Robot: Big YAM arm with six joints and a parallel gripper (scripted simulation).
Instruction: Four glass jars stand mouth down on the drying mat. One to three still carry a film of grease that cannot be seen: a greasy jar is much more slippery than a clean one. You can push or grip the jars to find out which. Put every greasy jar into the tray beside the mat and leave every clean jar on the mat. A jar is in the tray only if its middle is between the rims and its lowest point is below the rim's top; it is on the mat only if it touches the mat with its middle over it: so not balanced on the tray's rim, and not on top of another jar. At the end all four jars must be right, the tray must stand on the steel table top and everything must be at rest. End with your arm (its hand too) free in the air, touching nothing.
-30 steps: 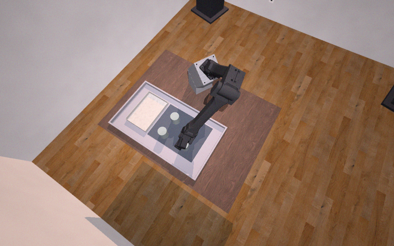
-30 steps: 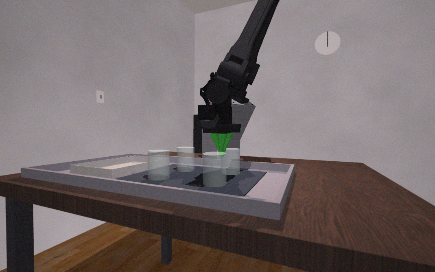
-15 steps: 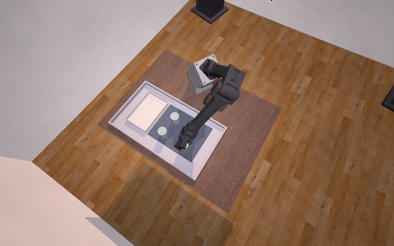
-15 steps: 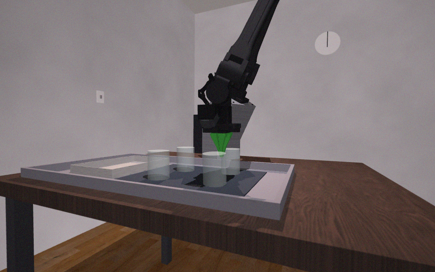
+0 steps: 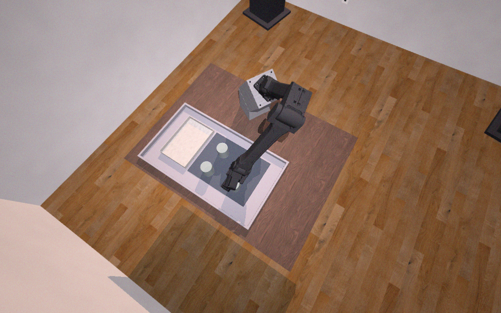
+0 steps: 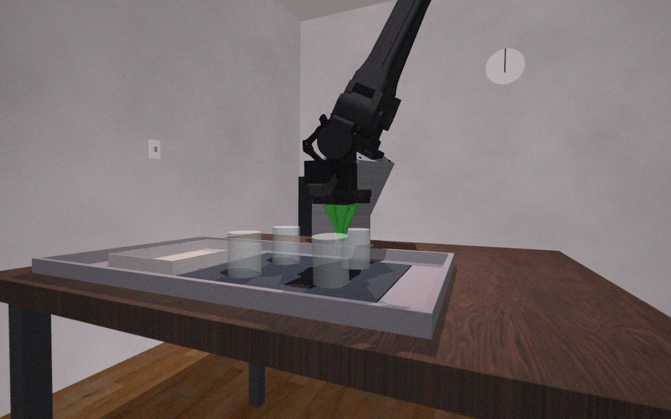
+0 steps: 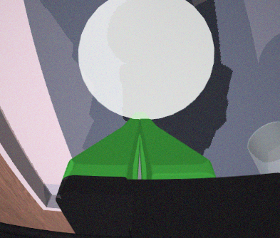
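Note:
Four pale glass jars stand upright and apart on the dark drying mat. In the exterior view these are a front-left jar, a back-left jar, a front-right jar and a back-right jar. My gripper is shut and empty, pointing down. Its green tips are just behind the front-right jar, at its top edge; whether they touch is unclear. In the top view the arm hides most of the right-hand jars. The cream tray holds no jar.
The tray stands left of the mat on the steel top, which has a low raised rim. In the wrist view another jar stands at the right, with a further jar's edge above it.

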